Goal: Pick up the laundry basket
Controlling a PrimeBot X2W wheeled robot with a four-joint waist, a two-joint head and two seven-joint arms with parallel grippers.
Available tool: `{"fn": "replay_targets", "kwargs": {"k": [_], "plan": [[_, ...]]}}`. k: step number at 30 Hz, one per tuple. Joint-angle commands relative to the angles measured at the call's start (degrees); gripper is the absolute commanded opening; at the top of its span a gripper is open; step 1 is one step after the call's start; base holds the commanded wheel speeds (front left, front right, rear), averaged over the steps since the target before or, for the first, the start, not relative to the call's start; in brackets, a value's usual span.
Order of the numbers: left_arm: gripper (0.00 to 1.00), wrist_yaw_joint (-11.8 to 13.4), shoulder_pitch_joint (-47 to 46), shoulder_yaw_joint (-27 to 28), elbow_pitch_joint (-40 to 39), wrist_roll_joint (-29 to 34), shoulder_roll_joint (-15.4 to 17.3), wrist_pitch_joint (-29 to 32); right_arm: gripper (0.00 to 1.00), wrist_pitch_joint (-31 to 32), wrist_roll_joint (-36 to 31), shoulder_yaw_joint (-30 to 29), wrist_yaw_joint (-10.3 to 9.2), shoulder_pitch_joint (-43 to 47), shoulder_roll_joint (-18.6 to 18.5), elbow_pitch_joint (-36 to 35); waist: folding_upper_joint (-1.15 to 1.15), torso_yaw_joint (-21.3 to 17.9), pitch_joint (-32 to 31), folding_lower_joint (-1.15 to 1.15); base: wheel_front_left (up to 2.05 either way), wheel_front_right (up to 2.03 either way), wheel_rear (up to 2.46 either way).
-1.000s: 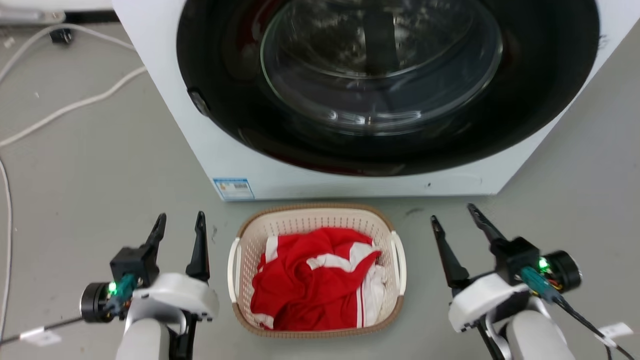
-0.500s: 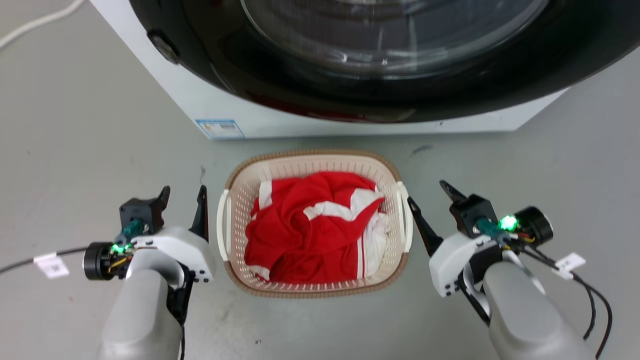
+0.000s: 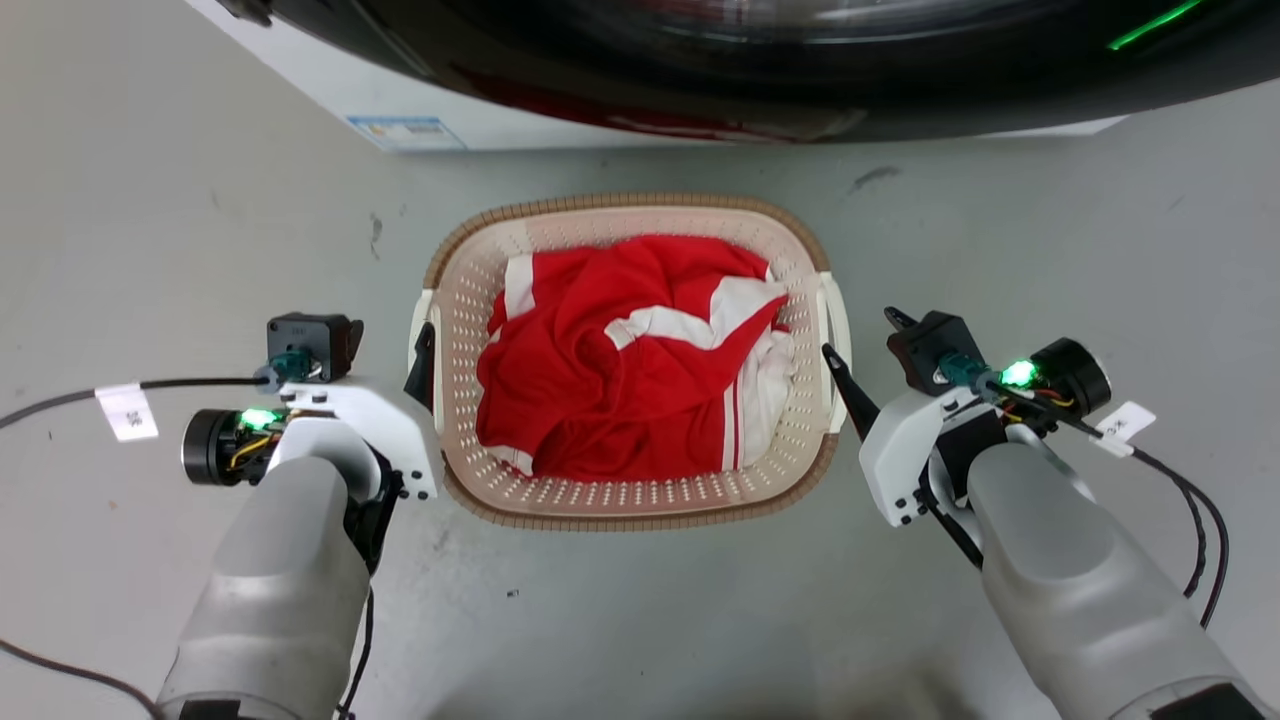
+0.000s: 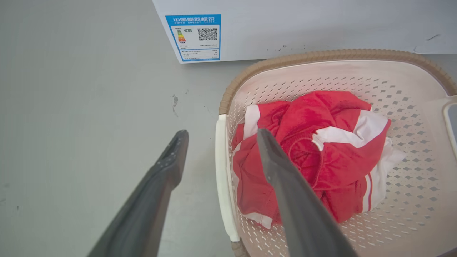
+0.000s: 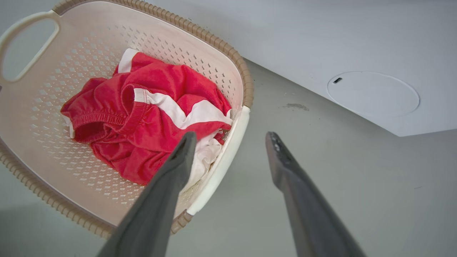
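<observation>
The laundry basket (image 3: 640, 203) is cream perforated plastic with a brown woven-look rim and sits on the grey floor in front of the washing machine. A red and white garment (image 3: 620, 370) lies crumpled inside it. My left gripper (image 3: 385, 350) is open at the basket's left side. In the left wrist view the white left handle (image 4: 222, 167) lies between my left gripper's (image 4: 221, 132) two fingers. My right gripper (image 3: 868, 345) is open at the right side, and the white right handle (image 5: 221, 160) runs between my right gripper's (image 5: 231, 135) fingers. Neither gripper holds anything.
The washing machine (image 3: 700, 60) with its dark round door stands just beyond the basket, with a blue energy label (image 4: 193, 36) on its lower left front. A black cable (image 3: 60, 400) trails over the floor on the left. Bare grey floor surrounds the basket.
The head camera has tilted down, so the whole picture shifted. Both grippers have closed in on the basket's sides, from beside it to straddling its white handles. Both stay open.
</observation>
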Motion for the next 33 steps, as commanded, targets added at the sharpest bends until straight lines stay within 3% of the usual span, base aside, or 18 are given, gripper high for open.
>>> {"fn": "replay_targets", "kwargs": {"k": [1, 13, 33], "plan": [[1.00, -0.09, -0.98, -0.48, 1.04, -0.60, 0.05, -0.16, 1.00, -0.11, 0.55, 0.24, -0.04, -1.42, -0.03, 0.81, 0.00, 0.30, 1.63, -0.01, 0.00, 0.00, 0.00], [1.00, -0.10, -5.21, -6.05, 6.52, -4.88, -0.77, 0.26, 1.00, 0.70, 2.48, 2.63, -0.04, -5.56, -0.03, 8.14, 0.00, 0.94, 6.21, -0.01, 0.00, 0.00, 0.00], [1.00, -0.10, -8.99, -13.75, 8.11, -10.68, -1.01, 3.63, 1.00, 2.99, 4.01, 4.57, -0.04, -9.58, -0.03, 10.29, 0.00, 1.96, 12.01, -0.01, 0.00, 0.00, 0.00]]}}
